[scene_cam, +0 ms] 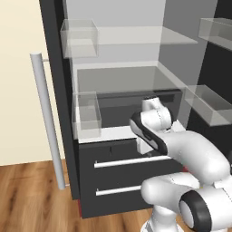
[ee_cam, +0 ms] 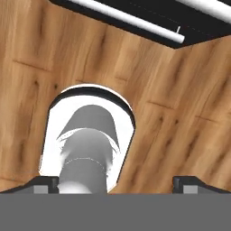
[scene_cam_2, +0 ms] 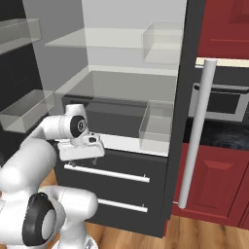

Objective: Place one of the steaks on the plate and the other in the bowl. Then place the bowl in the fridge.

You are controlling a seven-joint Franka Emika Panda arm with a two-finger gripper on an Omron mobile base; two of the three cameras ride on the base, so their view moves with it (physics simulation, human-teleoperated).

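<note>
The fridge (scene_cam: 131, 176) stands with both doors swung open in front of me; its glass shelves (scene_cam_2: 121, 82) look bare. My gripper (scene_cam_2: 83, 159) hangs just ahead of the top lower drawer (scene_cam_2: 121, 165), pointing down at the floor. In the hand view the gripper (ee_cam: 118, 182) is open, with its fingertips (ee_cam: 43, 182) wide apart, nothing between them, and the wood floor below. The fridge's drawer front (ee_cam: 135, 9) runs along the top of that view. The steaks, the plate and the bowl are out of view. My arm hides part of the lowest shelf.
The left fridge door with its long silver handle (scene_cam: 47, 122) and clear door bins (scene_cam: 86, 115) juts out on the left. The right door handle (scene_cam_2: 197, 131) stands on the right, before red cabinets (scene_cam_2: 214, 180) and an oven (scene_cam_2: 221, 102). Wood floor (scene_cam: 31, 199) lies below.
</note>
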